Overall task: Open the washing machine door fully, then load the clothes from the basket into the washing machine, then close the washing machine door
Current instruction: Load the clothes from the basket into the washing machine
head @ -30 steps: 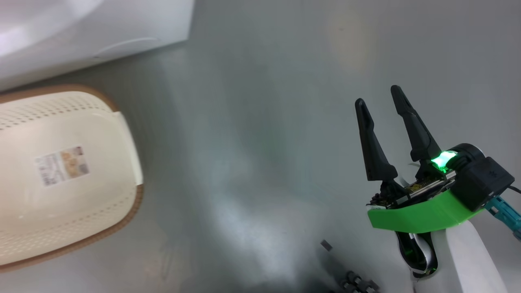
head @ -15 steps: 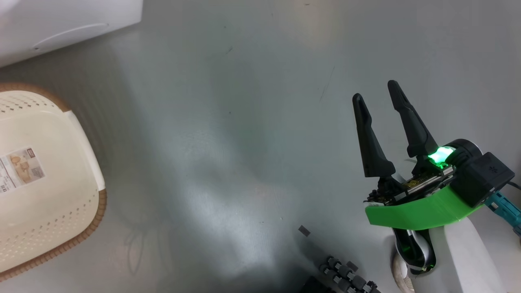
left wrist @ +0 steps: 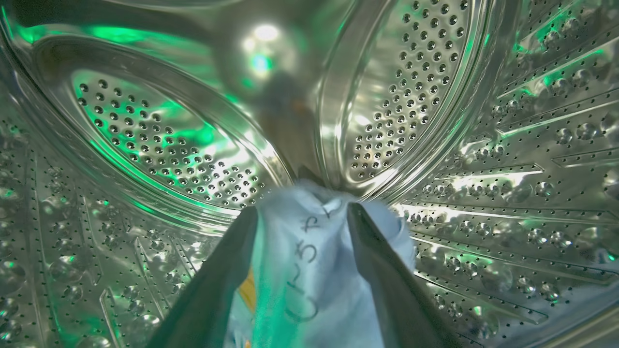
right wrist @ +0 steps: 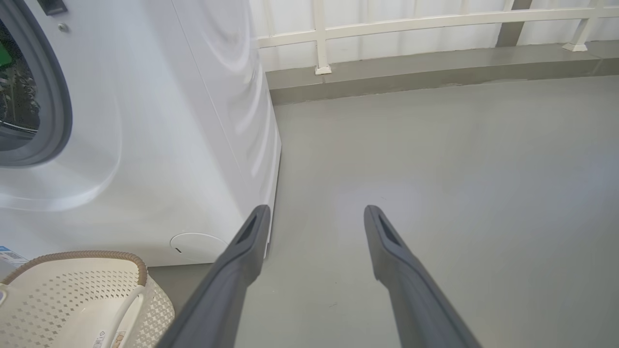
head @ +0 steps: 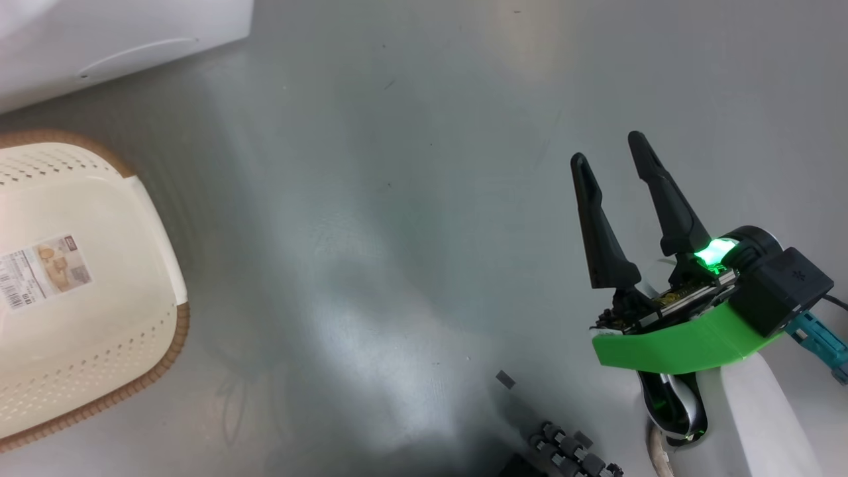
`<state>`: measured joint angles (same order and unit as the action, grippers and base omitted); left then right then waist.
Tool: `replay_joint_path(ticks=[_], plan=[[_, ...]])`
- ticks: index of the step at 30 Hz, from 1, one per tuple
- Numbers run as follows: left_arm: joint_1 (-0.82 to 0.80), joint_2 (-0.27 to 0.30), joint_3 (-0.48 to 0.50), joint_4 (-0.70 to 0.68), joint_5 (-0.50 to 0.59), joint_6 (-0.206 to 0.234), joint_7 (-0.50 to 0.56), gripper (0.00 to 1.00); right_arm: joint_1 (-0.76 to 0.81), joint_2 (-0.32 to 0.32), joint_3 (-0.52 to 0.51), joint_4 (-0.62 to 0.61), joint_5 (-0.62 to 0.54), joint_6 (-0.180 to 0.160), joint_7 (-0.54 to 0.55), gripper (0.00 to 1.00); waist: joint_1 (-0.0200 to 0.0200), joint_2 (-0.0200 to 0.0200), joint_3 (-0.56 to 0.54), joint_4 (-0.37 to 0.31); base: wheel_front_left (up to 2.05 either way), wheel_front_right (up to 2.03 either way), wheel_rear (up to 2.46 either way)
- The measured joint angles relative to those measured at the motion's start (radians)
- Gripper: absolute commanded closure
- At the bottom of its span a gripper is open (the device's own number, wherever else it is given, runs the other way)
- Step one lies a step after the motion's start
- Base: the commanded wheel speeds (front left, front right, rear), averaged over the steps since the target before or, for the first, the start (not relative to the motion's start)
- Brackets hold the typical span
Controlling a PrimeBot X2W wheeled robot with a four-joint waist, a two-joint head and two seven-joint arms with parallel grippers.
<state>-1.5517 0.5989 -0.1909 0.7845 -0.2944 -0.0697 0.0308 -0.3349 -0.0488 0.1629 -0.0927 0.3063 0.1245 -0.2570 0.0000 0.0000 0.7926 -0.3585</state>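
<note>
At far left the basket point(head: 79, 391) sits on the grey floor point(head: 397, 199), near the white front of the washing machine point(head: 99, 40). Inside the perforated steel drum point(left wrist: 169, 145), the left hand point(left wrist: 302, 210) is released, its two fingers spread wide. The light blue clothes point(left wrist: 309, 270) bunch between them, reaching just past the fingertips. Off to the right, the right hand point(head: 608, 147) hangs released above the floor, well apart from the basket.

The drum point(left wrist: 159, 145) gleams in polished perforated steel; the clothes point(left wrist: 300, 270) are soft matt cloth; the basket point(head: 99, 371) is matt perforated plastic with a paper label point(head: 43, 271); the floor point(head: 397, 199) is smooth and faintly glossy.
</note>
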Motion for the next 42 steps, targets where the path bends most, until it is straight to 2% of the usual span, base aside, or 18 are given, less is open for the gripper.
replay_joint_path(ticks=[12,16,19,23,25,26,28,29,34,42], plan=[[0.174,-0.053,0.014,-0.037,-0.048,0.044,-0.102,0.0,-0.013,0.0,-0.043,0.006,-0.026,0.0,0.0,0.0,0.0,0.0,-0.052,0.043,0.0,0.0,0.0],[0.303,-0.081,0.032,-0.097,-0.072,0.083,-0.17,0.0,-0.008,0.0,-0.063,0.007,-0.062,0.0,0.0,0.0,0.0,0.0,-0.087,0.068,0.0,0.0,0.0],[0.412,-0.12,0.044,-0.165,-0.091,0.108,-0.221,0.0,0.014,0.0,-0.088,0.007,-0.076,0.0,0.0,0.0,0.0,0.0,-0.113,0.095,0.0,0.0,0.0],[0.589,-0.164,0.05,-0.293,-0.1,0.165,-0.267,0.0,0.044,0.0,-0.111,0.007,-0.094,0.0,0.0,0.0,0.0,0.0,-0.152,0.133,0.0,0.0,0.0],[0.686,-0.183,0.055,-0.375,-0.1,0.193,-0.276,0.0,0.054,0.0,-0.119,0.008,-0.119,0.0,0.0,0.0,0.0,0.0,-0.174,0.152,0.0,0.0,0.0],[0.782,-0.201,0.061,-0.457,-0.093,0.226,-0.28,0.0,0.068,0.0,-0.127,0.007,-0.13,0.0,0.0,0.0,0.0,0.0,-0.196,0.171,0.0,0.0,0.0],[0.831,-0.207,0.063,-0.496,-0.086,0.238,-0.28,0.0,0.075,0.0,-0.131,0.008,-0.133,0.0,0.0,0.0,0.0,0.0,-0.208,0.18,0.0,0.0,0.0],[0.93,-0.222,0.066,-0.565,-0.071,0.263,-0.285,0.0,0.091,-0.001,-0.137,0.011,-0.142,0.0,0.0,0.0,0.0,0.0,-0.233,0.196,0.0,0.0,0.0],[1.156,-0.272,0.072,-0.724,-0.034,0.313,-0.287,0.0,0.138,-0.003,-0.137,0.023,-0.155,0.0,0.0,0.0,0.0,0.0,-0.298,0.234,0.0,0.0,0.0],[1.401,-0.348,0.068,-0.864,0.009,0.322,-0.287,0.0,0.218,-0.024,-0.142,0.048,-0.181,0.0,0.0,0.0,0.0,0.0,-0.407,0.291,0.0,0.0,0.0]])
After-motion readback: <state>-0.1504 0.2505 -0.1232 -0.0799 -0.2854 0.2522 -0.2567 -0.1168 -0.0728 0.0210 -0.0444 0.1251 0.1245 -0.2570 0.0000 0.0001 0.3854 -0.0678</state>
